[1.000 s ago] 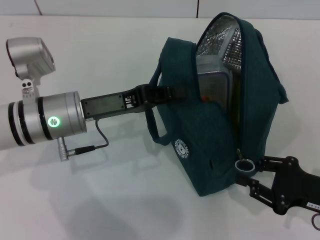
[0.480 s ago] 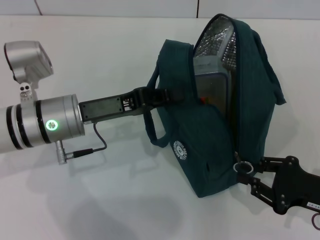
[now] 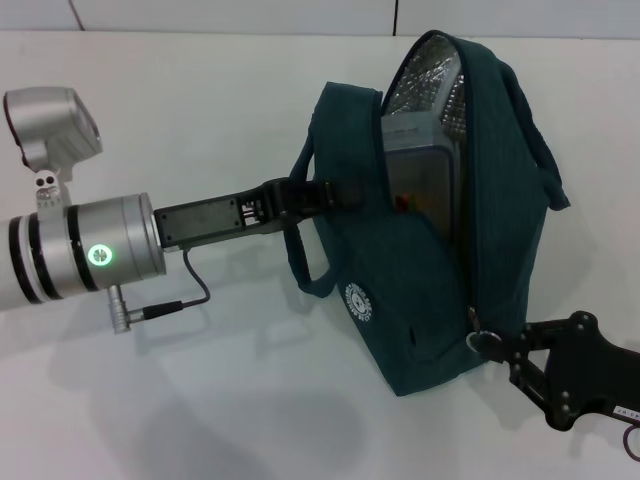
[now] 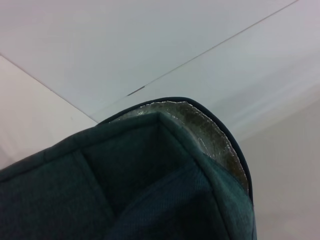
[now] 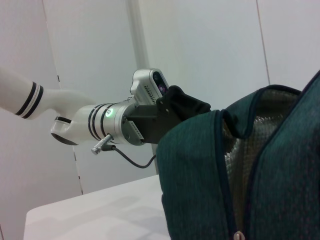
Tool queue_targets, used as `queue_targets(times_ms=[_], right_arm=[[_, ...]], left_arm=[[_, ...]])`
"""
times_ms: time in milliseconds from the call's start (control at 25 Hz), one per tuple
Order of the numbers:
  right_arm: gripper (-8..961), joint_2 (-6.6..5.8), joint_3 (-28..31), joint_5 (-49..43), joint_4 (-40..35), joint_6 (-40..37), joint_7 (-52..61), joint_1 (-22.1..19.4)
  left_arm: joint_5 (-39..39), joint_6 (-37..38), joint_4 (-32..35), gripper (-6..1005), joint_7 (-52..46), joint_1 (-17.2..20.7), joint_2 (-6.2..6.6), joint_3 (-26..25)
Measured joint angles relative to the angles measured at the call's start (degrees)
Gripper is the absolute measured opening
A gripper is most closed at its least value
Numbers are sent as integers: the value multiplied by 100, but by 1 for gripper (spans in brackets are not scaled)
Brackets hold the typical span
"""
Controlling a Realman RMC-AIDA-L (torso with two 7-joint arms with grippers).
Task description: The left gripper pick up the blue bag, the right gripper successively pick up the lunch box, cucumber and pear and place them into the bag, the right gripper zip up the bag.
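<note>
**Claws Working on the Zipper of the Blue Bag**

Right gripper [image 3: 505, 352] is sitting at the near end of the blue bag [image 3: 420, 300], right by the ring pull [image 3: 485, 341] of the zipper. Its fingers are reaching at the ring, but I cannot tell if they are squeezing it or just touching it. The left gripper [image 3: 335, 192] is pinching the side handle [image 3: 300, 240] near the top of the bag and is holding that side up.

The bag is resting on the white table [image 3: 200, 90], between the two arms. Its top is gaping open along most of its length, and the shiny silver lining [image 3: 430, 80] is showing inside. The lunch box [image 3: 420, 175] is sitting in the bag, with a bit of red sticker peeking out. The cucumber and pear are not showing; they are likely hidden deeper in.

The bag is soft cloth, so it is probably going to flop and fold when pulled. The filled bag is likely a little heavy. The small metal ring is the best place to grab for zipping, while the other claw is keeping the cloth tight.

A small round white logo [image 3: 362, 298] is on the bag's side, but its words are too tiny to read. The white strip [image 3: 625, 409] on the right arm is too small to read as well.
</note>
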Motion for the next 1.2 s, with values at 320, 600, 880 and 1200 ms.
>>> queue_targets(times_ms=[320, 600, 880, 1200], right_arm=[[2, -2, 8, 7, -11, -9, 1, -7], [2, -22, 231, 69, -109, -559, -48, -130], [2, -27, 589, 134, -118, -995, -59, -118], [3, 0, 579, 289, -209, -1009, -32, 235]], left_arm=[[0, 0, 0, 36, -1, 19, -7, 0], [0, 0, 0, 37, -3, 21, 1, 16], [74, 0, 0, 37, 7, 21, 10, 35], [6, 63, -1, 91, 690, 71, 11, 22]])
